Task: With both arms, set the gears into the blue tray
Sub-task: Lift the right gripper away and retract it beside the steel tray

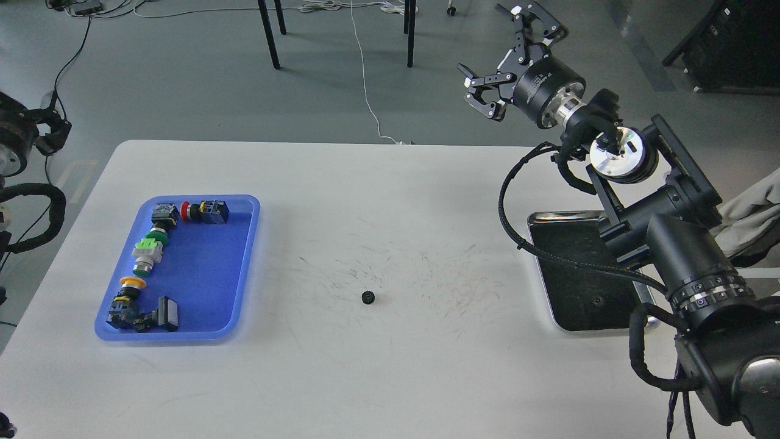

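Observation:
One small black gear (368,297) lies alone on the white table, a little in front of its middle. A second gear (598,300) rests on the black mat of the steel tray (548,215) at the right. The blue tray (204,274) sits at the left and holds no gear. My right gripper (493,52) is raised high beyond the table's far right edge, open wide and empty, far from both gears. Only a dark part of my left gripper (47,131) shows at the left edge, off the table; its fingers cannot be told apart.
Several colourful push-button switches (149,253) line the blue tray's left side and far end. My right arm (682,244) crosses over the steel tray. Chair legs and cables stand on the floor behind the table.

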Action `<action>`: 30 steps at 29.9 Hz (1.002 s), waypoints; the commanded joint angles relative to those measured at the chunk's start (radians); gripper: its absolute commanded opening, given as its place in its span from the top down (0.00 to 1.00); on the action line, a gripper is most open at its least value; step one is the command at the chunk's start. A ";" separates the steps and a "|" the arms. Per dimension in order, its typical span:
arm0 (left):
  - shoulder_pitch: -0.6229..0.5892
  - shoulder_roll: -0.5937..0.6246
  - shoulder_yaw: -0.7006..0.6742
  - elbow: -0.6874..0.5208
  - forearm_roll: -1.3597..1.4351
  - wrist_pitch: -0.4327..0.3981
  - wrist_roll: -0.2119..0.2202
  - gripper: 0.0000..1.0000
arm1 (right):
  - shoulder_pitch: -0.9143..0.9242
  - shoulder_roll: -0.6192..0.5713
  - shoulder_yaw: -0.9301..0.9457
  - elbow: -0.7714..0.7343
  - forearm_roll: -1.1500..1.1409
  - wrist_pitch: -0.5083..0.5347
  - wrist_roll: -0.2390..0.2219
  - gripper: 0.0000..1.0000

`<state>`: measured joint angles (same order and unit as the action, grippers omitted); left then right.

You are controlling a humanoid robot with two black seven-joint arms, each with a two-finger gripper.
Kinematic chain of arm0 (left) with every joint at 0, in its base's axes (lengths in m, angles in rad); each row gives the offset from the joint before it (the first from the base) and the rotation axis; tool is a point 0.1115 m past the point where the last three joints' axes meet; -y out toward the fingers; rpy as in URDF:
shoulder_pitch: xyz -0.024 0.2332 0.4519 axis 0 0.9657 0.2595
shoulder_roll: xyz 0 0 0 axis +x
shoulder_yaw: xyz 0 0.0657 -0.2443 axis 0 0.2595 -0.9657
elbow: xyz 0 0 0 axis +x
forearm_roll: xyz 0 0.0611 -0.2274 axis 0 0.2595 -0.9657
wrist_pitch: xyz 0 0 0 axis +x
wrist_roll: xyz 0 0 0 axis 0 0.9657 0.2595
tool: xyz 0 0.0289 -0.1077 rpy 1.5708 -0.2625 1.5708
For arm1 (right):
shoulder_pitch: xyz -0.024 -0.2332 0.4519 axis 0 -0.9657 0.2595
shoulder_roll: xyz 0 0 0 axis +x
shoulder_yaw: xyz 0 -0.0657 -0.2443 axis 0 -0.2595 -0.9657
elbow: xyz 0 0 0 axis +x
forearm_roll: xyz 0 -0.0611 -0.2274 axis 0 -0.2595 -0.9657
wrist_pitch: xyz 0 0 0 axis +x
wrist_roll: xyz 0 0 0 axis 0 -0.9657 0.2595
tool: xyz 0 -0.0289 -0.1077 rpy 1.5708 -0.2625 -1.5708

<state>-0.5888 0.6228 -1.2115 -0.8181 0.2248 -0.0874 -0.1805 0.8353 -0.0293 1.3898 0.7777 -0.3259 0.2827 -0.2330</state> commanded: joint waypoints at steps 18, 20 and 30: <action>0.059 0.199 0.142 -0.305 0.364 -0.098 -0.008 0.02 | -0.202 -0.012 0.083 0.052 0.255 0.052 0.027 0.03; 0.072 0.199 0.171 -0.361 0.430 -0.081 -0.013 0.02 | -0.226 -0.035 0.083 0.078 0.260 0.056 0.027 0.03; 0.135 0.163 0.239 -0.616 0.596 0.020 -0.056 0.02 | -0.318 -0.043 0.104 0.135 0.260 0.102 0.056 0.03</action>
<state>-0.4720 0.7783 -0.9830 -1.3774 0.8106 0.0138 -0.2424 0.5321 -0.0720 1.4759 0.9095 -0.0660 0.3845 -0.1936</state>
